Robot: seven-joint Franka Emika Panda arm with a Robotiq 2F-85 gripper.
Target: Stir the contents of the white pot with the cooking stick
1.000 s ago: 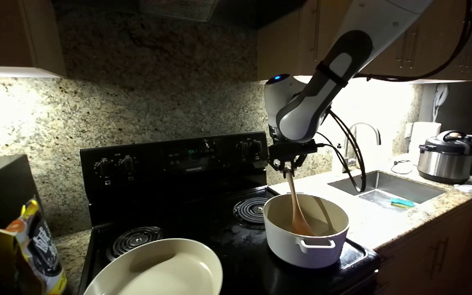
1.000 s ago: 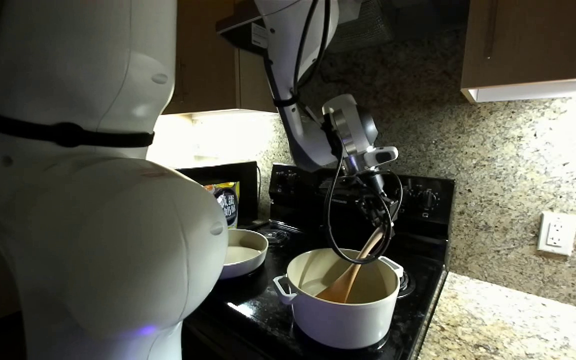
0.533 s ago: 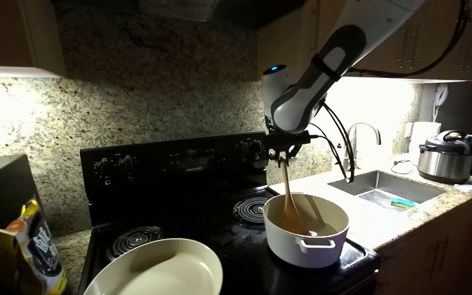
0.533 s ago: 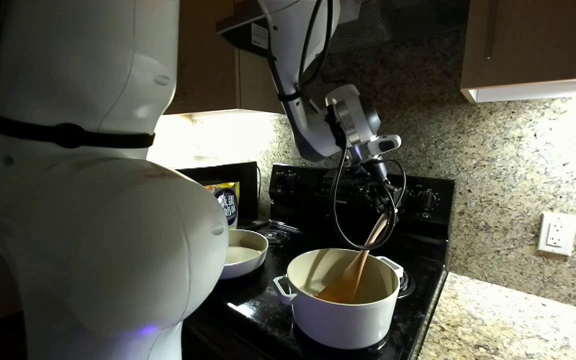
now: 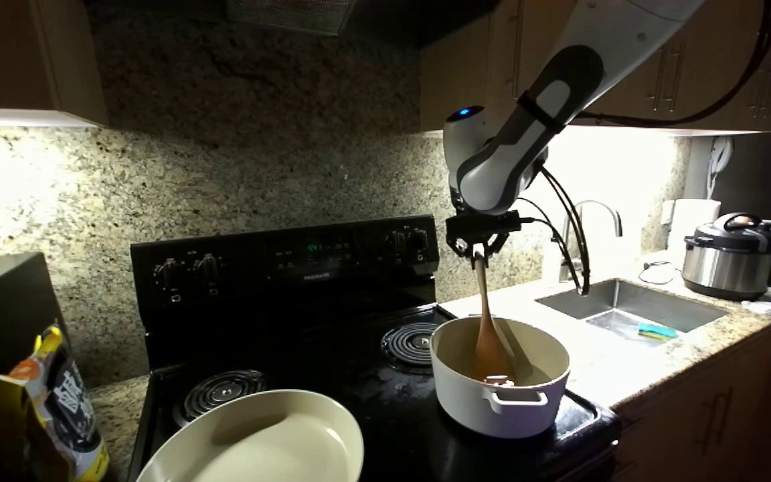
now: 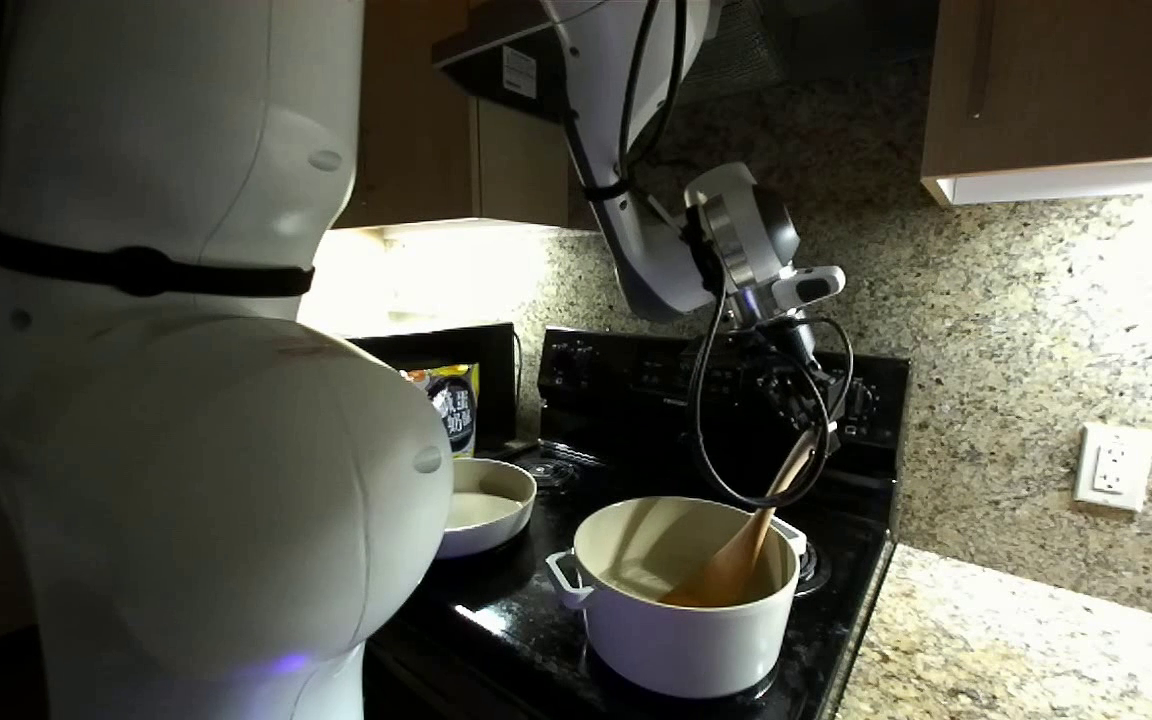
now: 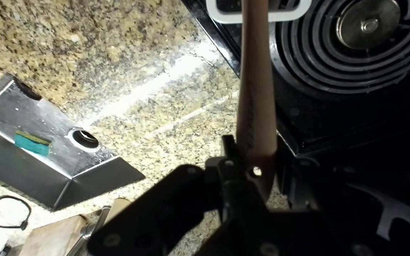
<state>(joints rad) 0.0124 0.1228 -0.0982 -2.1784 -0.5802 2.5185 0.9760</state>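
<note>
"Since you had the closer look at the stove (image 5: 345, 361), what had the tool (image 5: 478, 254) got hold of?"

"The cooking stick (image 5: 490, 345). Clenched around the handle, close to its holed end. Stick tilted, head down inside the white pot (image 6: 686, 650); pot on the stove."

"And the contents?"

"Could not make them out. By the stick's head, a pale fleck (image 5: 498, 380): food or glare, no telling. Whether the head touched the pot's floor, no telling either."

"So which step did you write down?"

"Stirring, in my judgement: grasp made, head already below the rim. Rounds done: nothing showed."

"And the next move?"

"As I reckoned it, called for a level sweep around the inner wall, head low enough to drag through whatever lay there, grip firm against the handle twisting. Lifting clear seemed a later step."
</note>
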